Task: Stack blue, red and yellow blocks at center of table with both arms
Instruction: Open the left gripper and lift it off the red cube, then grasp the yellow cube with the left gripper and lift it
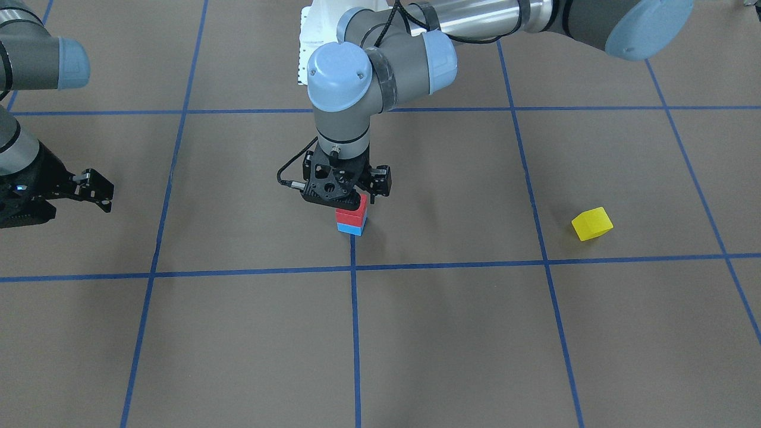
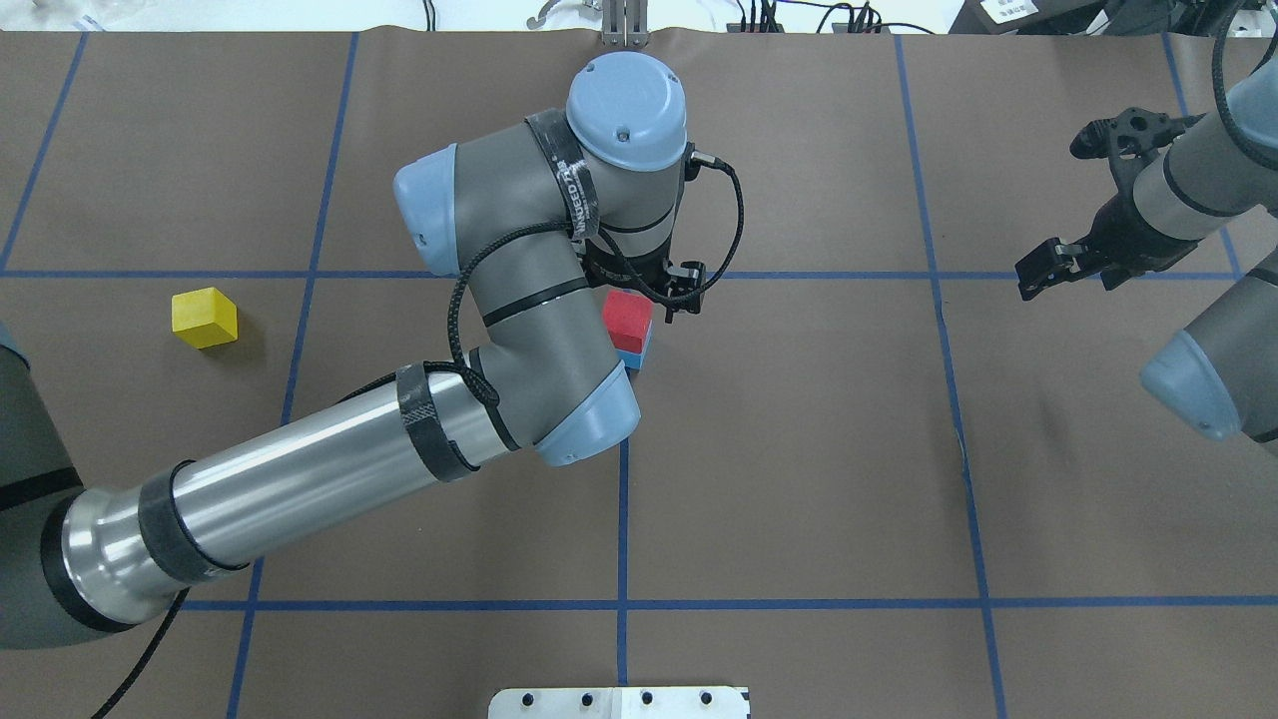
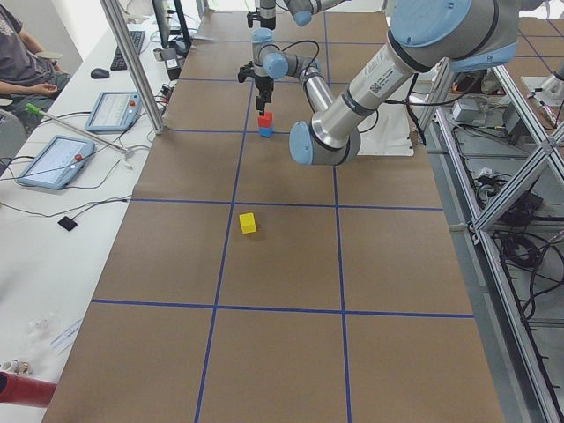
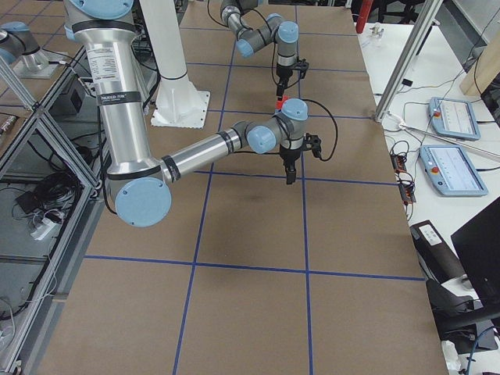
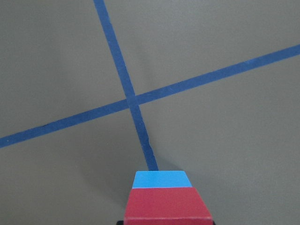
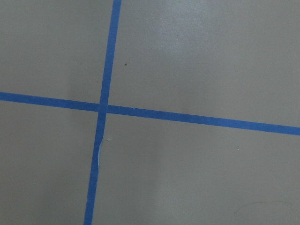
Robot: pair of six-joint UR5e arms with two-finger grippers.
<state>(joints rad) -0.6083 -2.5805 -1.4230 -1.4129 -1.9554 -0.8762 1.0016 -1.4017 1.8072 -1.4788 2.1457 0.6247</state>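
Overhead exterior, one each: red block (image 2: 627,315) atop blue block (image 2: 636,358), yellow block (image 2: 205,318); left gripper (image 1: 346,191), right gripper (image 2: 1070,256).

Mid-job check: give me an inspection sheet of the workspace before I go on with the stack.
Surface: table covered in brown paper with a blue tape grid; no spills or tears seen.
Job's things: red block sits on blue block on a tape line near the table's middle. The yellow block lies alone on the robot's left side, not yet stacked.
Clutter: nothing seen.
Grippers: left gripper is right over the red block; its grip cannot be told. The right gripper is open and empty, off to the right side.
Cables: black cable loops off the left wrist, apart from the blocks.
Surroundings: touch panels and a seated person at the side bench.
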